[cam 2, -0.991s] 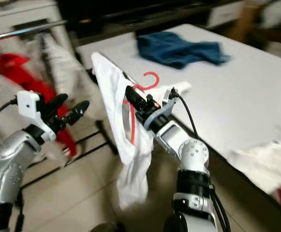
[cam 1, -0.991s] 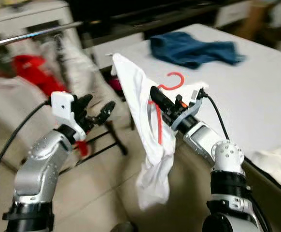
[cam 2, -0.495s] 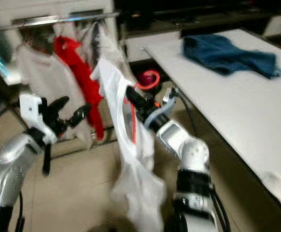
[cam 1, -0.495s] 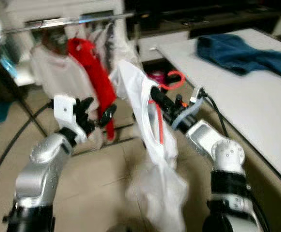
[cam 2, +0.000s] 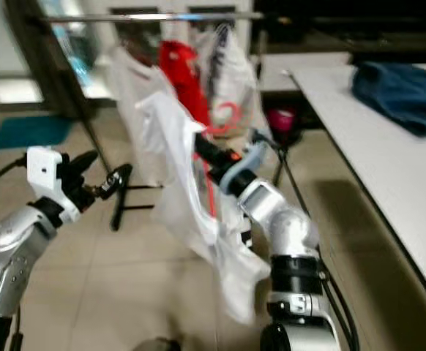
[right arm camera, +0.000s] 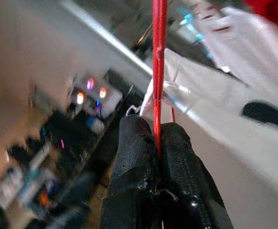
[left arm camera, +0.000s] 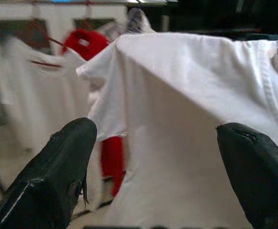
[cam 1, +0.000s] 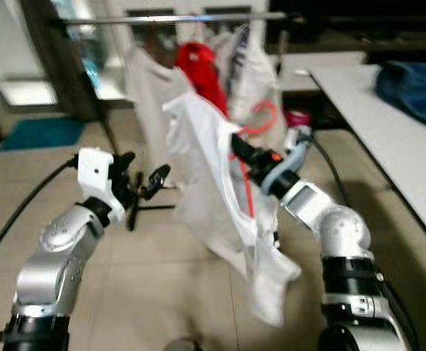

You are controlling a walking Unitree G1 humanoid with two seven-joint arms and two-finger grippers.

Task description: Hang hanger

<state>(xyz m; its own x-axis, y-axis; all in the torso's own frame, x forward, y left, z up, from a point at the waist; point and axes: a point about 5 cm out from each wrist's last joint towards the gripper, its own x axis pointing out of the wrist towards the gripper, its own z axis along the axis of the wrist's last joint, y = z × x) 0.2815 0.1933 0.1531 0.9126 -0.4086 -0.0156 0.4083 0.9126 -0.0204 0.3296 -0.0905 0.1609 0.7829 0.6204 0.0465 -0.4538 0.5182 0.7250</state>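
Observation:
My right gripper [cam 1: 241, 148] is shut on a red hanger [cam 1: 258, 126] that carries a white shirt [cam 1: 217, 197]; the hanger's hook rises above the fingers and the shirt droops toward the floor. In the right wrist view the red hanger [right arm camera: 158, 71] is pinched between the black fingertips [right arm camera: 138, 157]. A metal clothes rail [cam 1: 176, 18] runs across the top, ahead of the hanger, with a red garment [cam 1: 200, 73] and pale garments [cam 1: 153, 95] on it. My left gripper [cam 1: 141, 174] stands open to the left of the shirt, holding nothing; the white shirt [left arm camera: 187, 129] faces it in the left wrist view.
A white table [cam 1: 389, 117] runs along the right with a blue cloth [cam 1: 418, 84] on it. The rail's black stand [cam 1: 136, 212] has its feet on the tiled floor near my left arm. A teal mat [cam 1: 41, 133] lies at far left.
The camera has swung left: the rail and hung garments now sit straight ahead and the table has slid right. The hanger and shirt stay in my right gripper; the left stays open.

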